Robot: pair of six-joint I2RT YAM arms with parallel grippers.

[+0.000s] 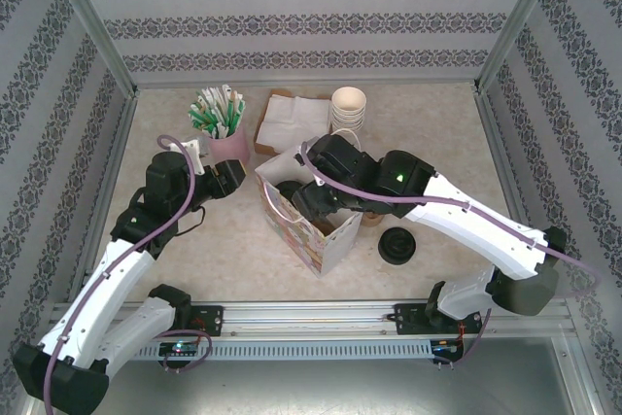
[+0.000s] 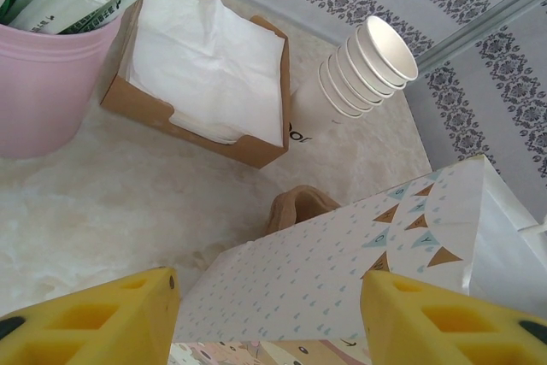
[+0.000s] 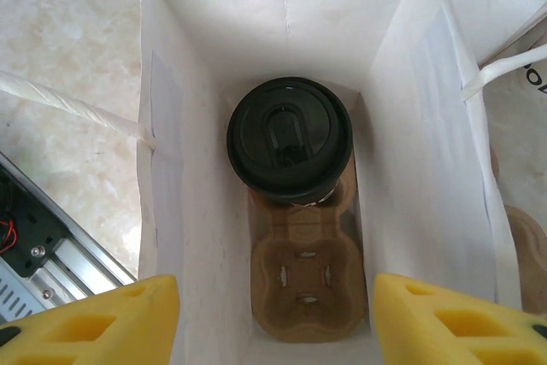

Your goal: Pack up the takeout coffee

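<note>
Right tool (image 3: 273,318) hangs directly above the open paper bag (image 3: 184,151), its yellow fingers (image 3: 102,322) spread wide with nothing between them. Inside the bag, the takeout coffee (image 3: 289,138) stands upright with its black lid on, in one pocket of a brown cardboard carrier (image 3: 303,301) at the bottom. Left tool (image 2: 269,318) sits at the bag's outer wall, fingers spread too; whether they touch the bag is unclear. The bag stands on the worktop (image 1: 224,240).

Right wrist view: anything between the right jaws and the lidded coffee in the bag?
Nothing visible. The right jaws stand open over the bag mouth; the takeout coffee sits below in the cardboard carrier, lid fully exposed.
</note>
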